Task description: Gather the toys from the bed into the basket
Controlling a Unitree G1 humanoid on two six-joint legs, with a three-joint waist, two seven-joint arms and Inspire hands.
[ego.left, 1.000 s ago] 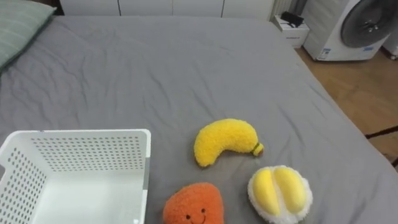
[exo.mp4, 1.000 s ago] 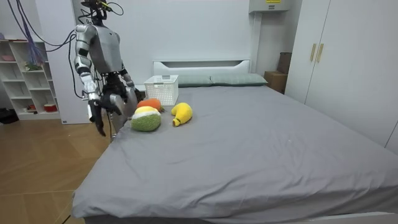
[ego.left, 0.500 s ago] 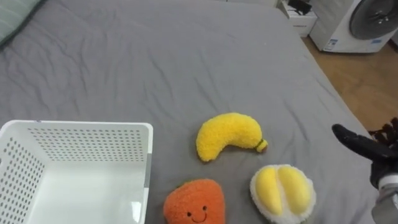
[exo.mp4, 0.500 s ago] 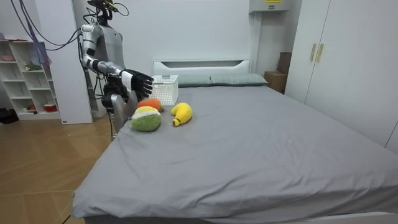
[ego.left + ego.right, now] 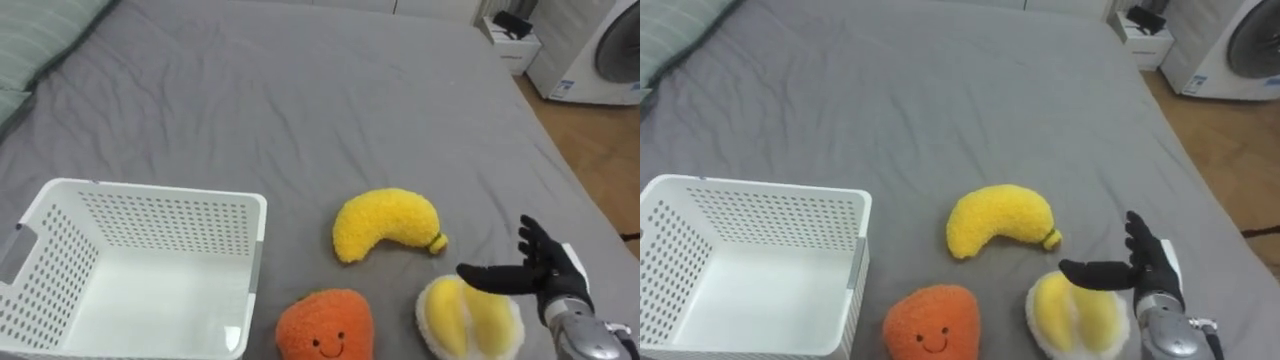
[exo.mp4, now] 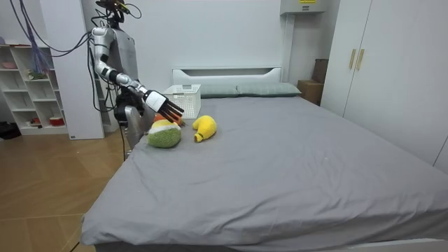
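Note:
Three plush toys lie on the grey bed [image 5: 300, 110]: a yellow banana [image 5: 385, 224], an orange smiling toy [image 5: 322, 325] at the near edge, and a yellow-and-white durian-like toy [image 5: 468, 317] at the lower right. My right hand [image 5: 535, 274] hovers open just over the durian toy, fingers spread and thumb stretched left. In the room view that right hand [image 6: 162, 105] reaches from the bedside over the durian toy [image 6: 164, 134], with the banana [image 6: 204, 127] beside it. An empty white basket [image 5: 120, 270] stands on the bed at the left.
A striped pillow [image 5: 45, 40] lies at the far left of the bed. Beyond the bed's right edge are wooden floor, a small white cabinet [image 5: 517, 47] and a washing machine [image 5: 600, 60]. In the room view shelves [image 6: 31, 91] stand behind me and wardrobes [image 6: 392, 77] at the right.
My right hand has come in from the right and risen over the durian toy. The view has shifted, so the basket shows more fully. The toys have not moved.

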